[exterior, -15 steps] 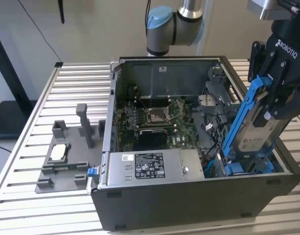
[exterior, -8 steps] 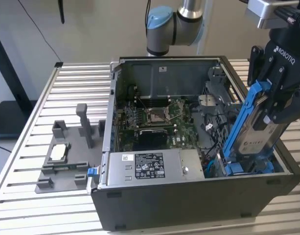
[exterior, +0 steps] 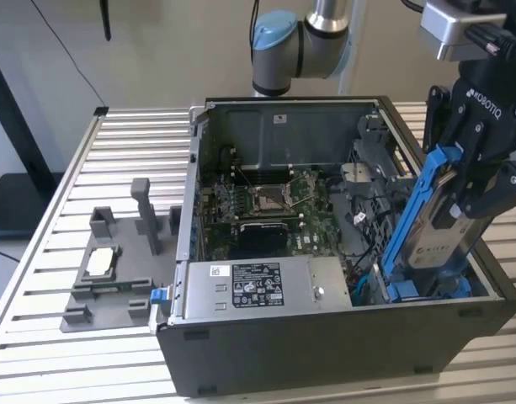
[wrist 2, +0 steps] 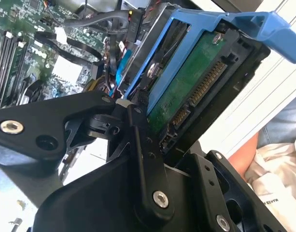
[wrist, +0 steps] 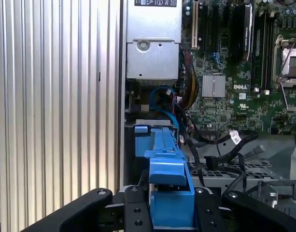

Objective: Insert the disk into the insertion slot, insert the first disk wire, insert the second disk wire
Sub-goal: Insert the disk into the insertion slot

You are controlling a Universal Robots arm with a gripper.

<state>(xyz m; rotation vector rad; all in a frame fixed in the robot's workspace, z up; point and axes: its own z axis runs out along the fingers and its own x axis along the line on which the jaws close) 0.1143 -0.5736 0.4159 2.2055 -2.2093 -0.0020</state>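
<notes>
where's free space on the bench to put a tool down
Bare table slats behind the grey fixture, on the exterior view's left of the case. Crowded at the case's other end, where the gripper holds the disk.

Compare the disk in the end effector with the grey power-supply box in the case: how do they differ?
The disk stands steeply tilted, held by the end effector; the power-supply box lies flat, seated in the case. The disk wears a blue carrier frame; the box is bare grey. Both carry a label.
</notes>
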